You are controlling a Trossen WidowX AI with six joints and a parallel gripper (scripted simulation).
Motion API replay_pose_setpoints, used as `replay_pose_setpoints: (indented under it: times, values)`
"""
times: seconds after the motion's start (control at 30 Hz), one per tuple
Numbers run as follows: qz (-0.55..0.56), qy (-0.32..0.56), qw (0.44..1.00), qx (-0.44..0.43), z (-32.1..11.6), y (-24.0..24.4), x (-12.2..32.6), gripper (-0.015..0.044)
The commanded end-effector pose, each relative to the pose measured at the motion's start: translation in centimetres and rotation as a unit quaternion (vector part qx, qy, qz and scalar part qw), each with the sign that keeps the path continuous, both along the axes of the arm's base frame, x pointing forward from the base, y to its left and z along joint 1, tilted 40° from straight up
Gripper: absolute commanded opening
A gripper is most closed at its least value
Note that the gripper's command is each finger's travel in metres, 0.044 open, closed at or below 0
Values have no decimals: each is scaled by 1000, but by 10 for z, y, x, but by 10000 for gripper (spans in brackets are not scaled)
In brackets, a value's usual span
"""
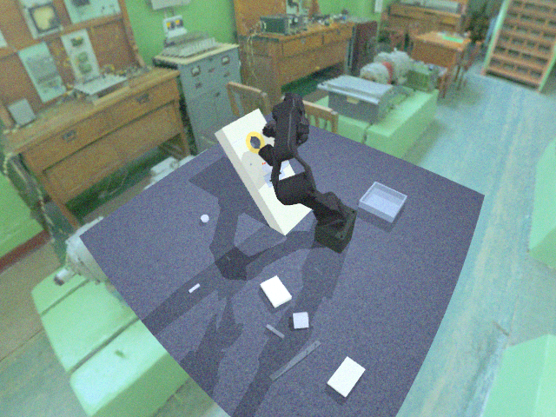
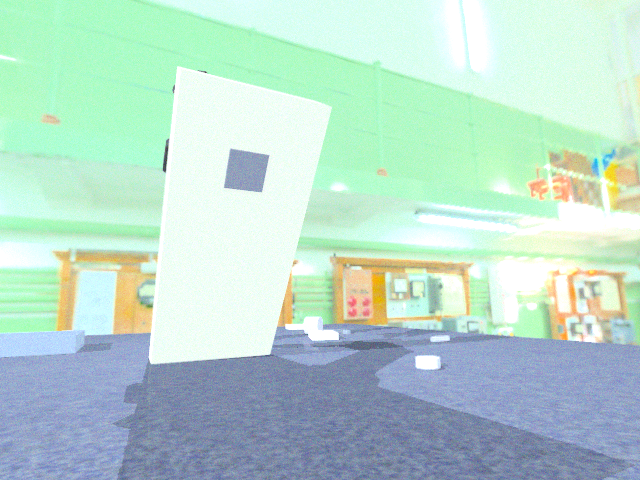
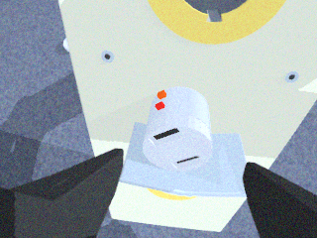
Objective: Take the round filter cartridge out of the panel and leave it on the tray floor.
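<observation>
1. My jaws stand wide, with nothing between them; the gripper is in front of the panel, a dark finger on either side of the wrist view.
2. The cartridge is out of its hole. I see it on the pale blue ledge on the panel's face, its two dark slots turned towards my wrist camera. An orange and a red mark show on its side.
3. Above it in my wrist view is the yellow ring around the dark, open hole, with a small notch at its lower edge. Two screws flank the area between.
4. The panel leans on the table. From outside I get only its back, which hides nearly all of my arm.
5. The tray sits well apart from the cartridge, on the other side of my arm.
6. A white disc lies on the table, apart from the panel.
</observation>
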State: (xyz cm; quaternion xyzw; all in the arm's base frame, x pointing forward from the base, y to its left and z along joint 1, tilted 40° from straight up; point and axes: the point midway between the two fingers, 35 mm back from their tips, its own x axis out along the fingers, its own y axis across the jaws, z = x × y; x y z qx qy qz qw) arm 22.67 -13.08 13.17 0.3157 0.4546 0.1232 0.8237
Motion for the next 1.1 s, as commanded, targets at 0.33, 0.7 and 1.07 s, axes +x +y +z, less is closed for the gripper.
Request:
replay_pose_setpoints:
  times: [0.33, 0.7, 1.07]
  values:
    - [-1, 6, 1000, 3, -17, 12, 11, 305]
    - [-1, 5, 1000, 4, -28, 22, 21, 305]
    - [0, 4, 1000, 1, -28, 22, 22, 265]
